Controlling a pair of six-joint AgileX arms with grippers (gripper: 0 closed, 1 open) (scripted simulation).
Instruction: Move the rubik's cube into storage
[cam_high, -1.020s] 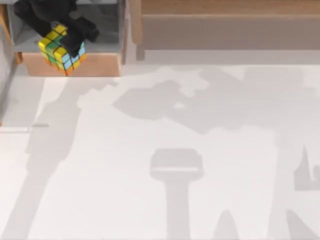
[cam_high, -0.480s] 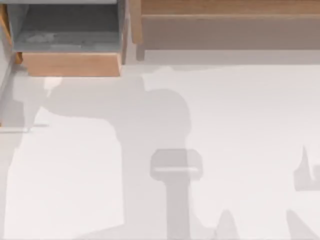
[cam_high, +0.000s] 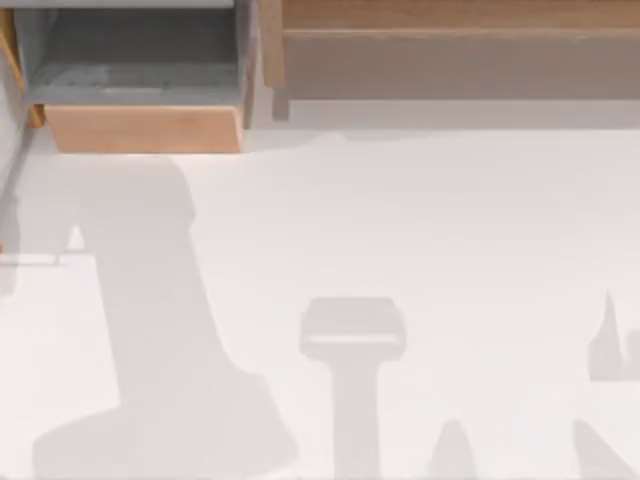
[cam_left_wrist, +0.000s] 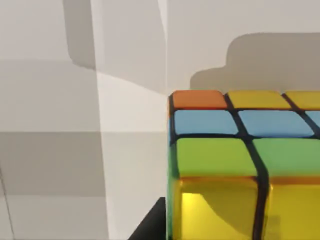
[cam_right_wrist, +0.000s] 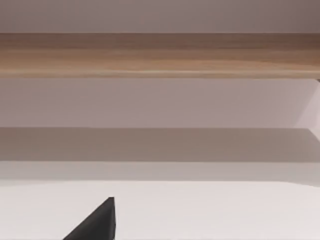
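The rubik's cube (cam_left_wrist: 240, 165) looms very close in the left wrist view, with orange, yellow, blue and green tiles and dark gridlines. My left gripper (cam_left_wrist: 235, 230) is shut on it, and one dark finger (cam_left_wrist: 150, 227) shows beside the cube's lower edge, over white table. The storage (cam_high: 145, 128) stands pulled open at the top view's far left, with a light wood front panel and a bare grey floor (cam_high: 140, 60). A dark tip of my right gripper (cam_right_wrist: 97, 222) pokes in low in the right wrist view, above white table.
The long brown shelf unit (cam_high: 450, 50) runs along the back to the right of the drawer and faces the right wrist camera (cam_right_wrist: 160, 55). Arm shadows lie across the white table (cam_high: 450, 230).
A second ago my left gripper hung over the drawer with the cube in it. It has since left the top view, and its shadow has swept leftwards across the table.
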